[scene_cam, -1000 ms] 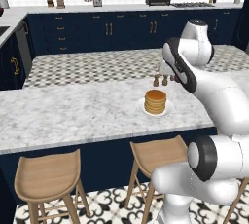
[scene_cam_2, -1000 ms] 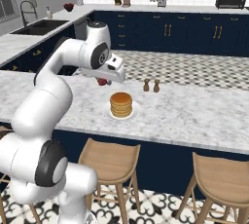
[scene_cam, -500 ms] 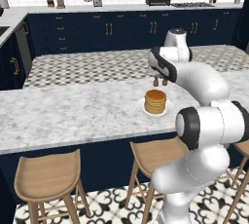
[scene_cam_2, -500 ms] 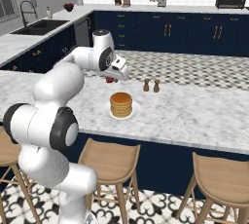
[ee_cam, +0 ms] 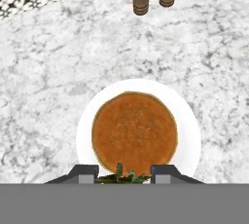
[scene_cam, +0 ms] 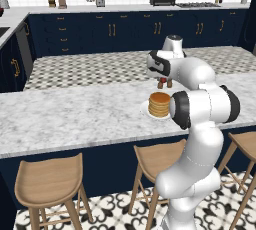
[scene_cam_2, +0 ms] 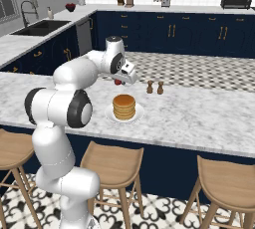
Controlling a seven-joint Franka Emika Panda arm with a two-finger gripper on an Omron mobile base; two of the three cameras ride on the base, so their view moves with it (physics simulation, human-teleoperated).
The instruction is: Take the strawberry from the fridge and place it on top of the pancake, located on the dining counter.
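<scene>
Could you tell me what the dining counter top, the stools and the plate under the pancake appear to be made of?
Dining counter: polished marble, probably; white with grey veining.
Stools: wood, judging by the tan colour and faint grain, matte.
Plate: plain smooth white, perhaps ceramic; the render leaves this open.

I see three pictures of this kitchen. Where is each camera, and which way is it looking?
Left base view: behind the arm on its left, looking over the dining counter at the pancake; the arm rises at the right.
Right base view: behind on the right, same counter and pancake; the arm rises at the left, strawberry in the gripper.
Hand view: on the hand, looking down on the pancake; fingertips at the bottom.
All share the pancake.
</scene>
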